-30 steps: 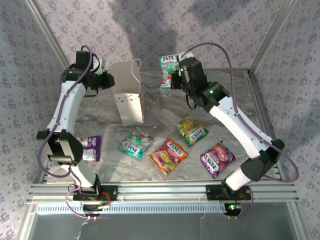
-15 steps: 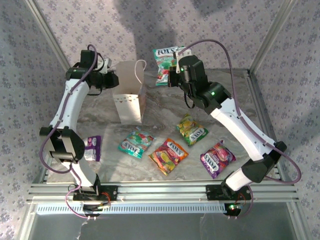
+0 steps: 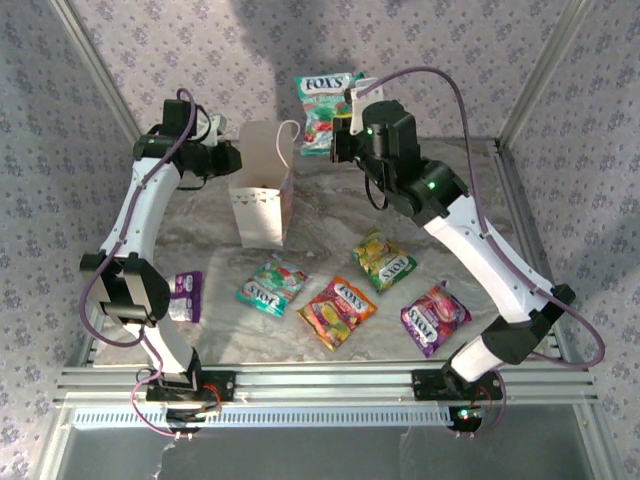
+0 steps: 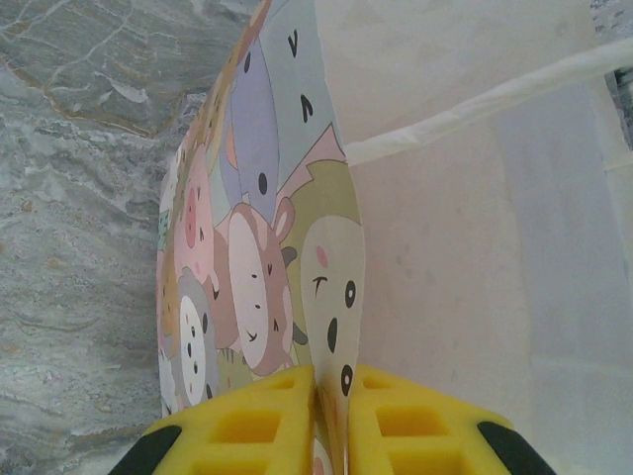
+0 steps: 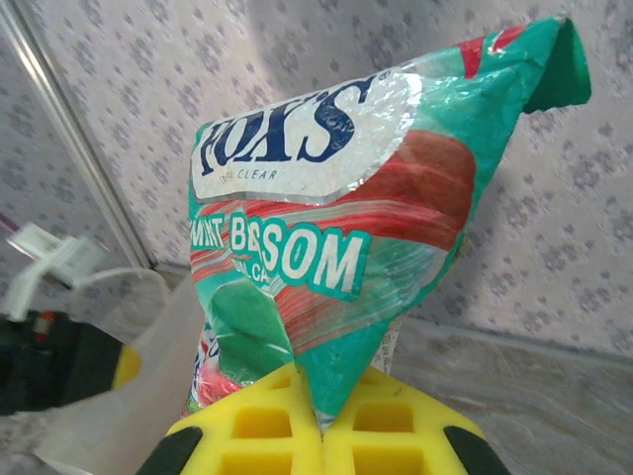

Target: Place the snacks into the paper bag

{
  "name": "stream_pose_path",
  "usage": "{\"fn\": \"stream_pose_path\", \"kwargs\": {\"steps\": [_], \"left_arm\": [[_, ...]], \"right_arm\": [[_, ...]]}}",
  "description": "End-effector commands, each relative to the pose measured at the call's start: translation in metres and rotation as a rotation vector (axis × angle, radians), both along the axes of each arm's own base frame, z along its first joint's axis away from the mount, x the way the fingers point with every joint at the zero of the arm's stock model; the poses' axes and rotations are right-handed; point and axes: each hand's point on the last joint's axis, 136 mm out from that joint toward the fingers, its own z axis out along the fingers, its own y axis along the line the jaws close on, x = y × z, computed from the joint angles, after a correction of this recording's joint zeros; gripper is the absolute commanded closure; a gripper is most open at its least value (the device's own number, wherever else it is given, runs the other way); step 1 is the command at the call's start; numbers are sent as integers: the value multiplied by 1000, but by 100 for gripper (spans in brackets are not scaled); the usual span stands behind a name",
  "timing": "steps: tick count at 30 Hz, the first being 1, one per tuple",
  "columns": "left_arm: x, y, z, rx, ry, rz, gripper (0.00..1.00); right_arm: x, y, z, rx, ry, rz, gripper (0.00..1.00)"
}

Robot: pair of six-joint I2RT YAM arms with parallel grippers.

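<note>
The white paper bag stands upright at the back left of the table, its mouth open. My left gripper is shut on the bag's left rim, where the cartoon print shows. My right gripper is shut on a teal mint snack packet, held high just right of the bag's mouth; the packet stands up from the yellow pads. On the table lie a teal packet, a red-orange one, a yellow-green one and two purple ones.
A marbled mat covers the table inside an aluminium frame. Patterned fabric walls surround the cell, with slanted metal posts at the back corners. The purple packet at the left lies beside the left arm's lower link.
The right gripper has lifted the teal packet up and to the left, toward the bag's mouth. The left gripper has shifted slightly right with the bag's rim.
</note>
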Motion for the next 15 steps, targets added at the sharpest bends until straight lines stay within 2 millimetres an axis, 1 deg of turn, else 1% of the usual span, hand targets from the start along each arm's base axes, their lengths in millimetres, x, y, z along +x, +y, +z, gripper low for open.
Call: {"fn": "stream_pose_path", "kwargs": {"steps": [1,4,9,12,15], "left_arm": [[1,-3,8,-13,-29,9,83],[0,-2,5,-12,-17,14,83],[-3,2,-8,-8,15,28,82],[-4,5,-12,-1,21,45,74],[-6,5,-10,0,17,47,67]], "right_arm": [[-7,17,36,78,-82,63,100],[-9,28,38,86,-85,90,100],[-10,43,43,125,-81,131,100],[-11,54,47,132,-85,159,100],[-11,64,50,120,-85,181,100]]}}
